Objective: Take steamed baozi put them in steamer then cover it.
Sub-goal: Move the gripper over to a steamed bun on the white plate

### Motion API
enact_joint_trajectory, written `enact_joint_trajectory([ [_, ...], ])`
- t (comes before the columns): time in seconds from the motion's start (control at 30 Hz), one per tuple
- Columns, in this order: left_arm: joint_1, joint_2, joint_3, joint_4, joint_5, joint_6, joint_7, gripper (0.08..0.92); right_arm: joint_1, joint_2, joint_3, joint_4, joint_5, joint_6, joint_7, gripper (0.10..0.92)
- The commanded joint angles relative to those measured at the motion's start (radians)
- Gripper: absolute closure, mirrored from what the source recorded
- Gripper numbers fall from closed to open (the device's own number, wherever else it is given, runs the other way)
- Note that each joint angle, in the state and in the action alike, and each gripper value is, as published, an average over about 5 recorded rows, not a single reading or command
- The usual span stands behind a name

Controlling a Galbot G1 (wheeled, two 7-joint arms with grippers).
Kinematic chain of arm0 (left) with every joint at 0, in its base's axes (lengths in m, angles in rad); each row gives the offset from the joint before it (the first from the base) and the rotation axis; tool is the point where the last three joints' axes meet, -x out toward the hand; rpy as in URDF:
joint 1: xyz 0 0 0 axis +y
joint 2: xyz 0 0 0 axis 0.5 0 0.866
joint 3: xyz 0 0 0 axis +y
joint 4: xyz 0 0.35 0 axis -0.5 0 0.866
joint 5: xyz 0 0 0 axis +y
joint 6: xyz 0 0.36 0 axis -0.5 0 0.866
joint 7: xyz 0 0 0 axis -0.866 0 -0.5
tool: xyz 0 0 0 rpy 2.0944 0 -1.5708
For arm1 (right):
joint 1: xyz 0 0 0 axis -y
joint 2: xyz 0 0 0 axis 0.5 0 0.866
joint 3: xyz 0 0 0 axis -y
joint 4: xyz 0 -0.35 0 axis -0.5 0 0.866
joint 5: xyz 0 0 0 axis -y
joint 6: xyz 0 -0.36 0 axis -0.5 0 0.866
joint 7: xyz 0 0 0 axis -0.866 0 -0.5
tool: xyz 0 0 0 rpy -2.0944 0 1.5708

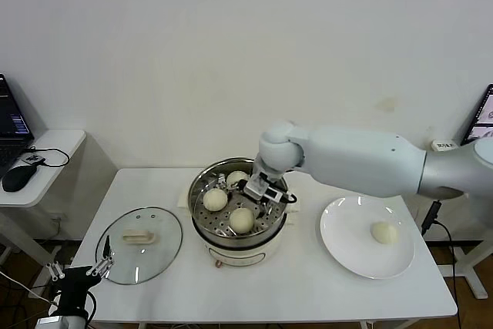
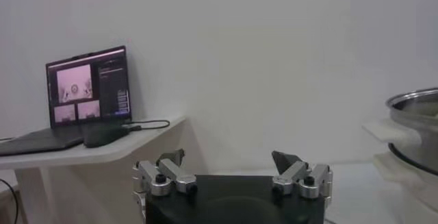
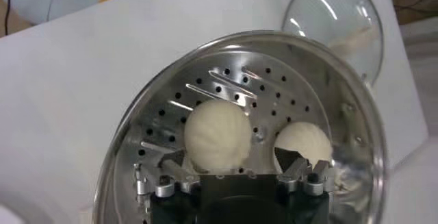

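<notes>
The steel steamer point(image 1: 199, 217) on its cream pot base stands mid-table. Three baozi lie in it: one on the left point(image 1: 215, 199), one at the front point(image 1: 242, 219), one at the back point(image 1: 236, 178). A fourth baozi point(image 1: 384, 232) lies on the white plate point(image 1: 347, 256) to the right. My right gripper point(image 1: 266, 190) hangs inside the steamer, open. In the right wrist view it point(image 3: 229, 155) stands just behind one baozi point(image 3: 217, 133), with another point(image 3: 304, 143) beside it. The glass cover point(image 1: 139, 244) lies flat left of the steamer. My left gripper point(image 1: 77, 271) is open and empty off the table's front-left corner.
A side desk point(image 1: 46, 144) with a laptop and a mouse point(image 1: 17, 178) stands at far left. The left wrist view shows that laptop point(image 2: 89, 85) and the steamer's rim point(image 2: 414, 102). The cover also shows in the right wrist view point(image 3: 339, 20).
</notes>
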Motion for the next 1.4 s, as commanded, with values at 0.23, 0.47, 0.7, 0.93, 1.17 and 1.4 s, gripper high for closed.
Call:
enact_joint_trajectory([
  [0.23,0.000,0.013,-0.010,-0.013,-0.004,0.005,0.004,0.177,0.038,-0.299,0.111,0.103,0.124,-0.372,-0.021,0.203],
  [0.47,-0.013,0.019,0.017,-0.008,0.000,0.005,0.005,0.177,-0.034,-0.543,0.156,0.145,0.128,-0.490,-0.022,0.202],
  [0.7,-0.027,0.026,0.039,0.001,0.003,0.005,0.005,0.177,-0.196,-0.683,0.264,0.128,0.001,-0.413,-0.064,0.202],
  [0.93,-0.031,0.025,0.053,0.002,0.016,0.009,0.005,0.177,-0.468,-0.723,0.470,0.037,-0.143,-0.296,-0.129,0.203],
  [1.17,-0.021,0.025,0.044,0.001,0.017,0.010,0.005,0.177,-0.710,-0.690,0.693,-0.025,-0.276,-0.253,-0.136,0.203],
  [1.4,-0.014,0.023,0.040,-0.003,0.020,0.010,0.005,0.177,-0.825,-0.638,0.786,-0.119,-0.355,-0.238,-0.112,0.203],
])
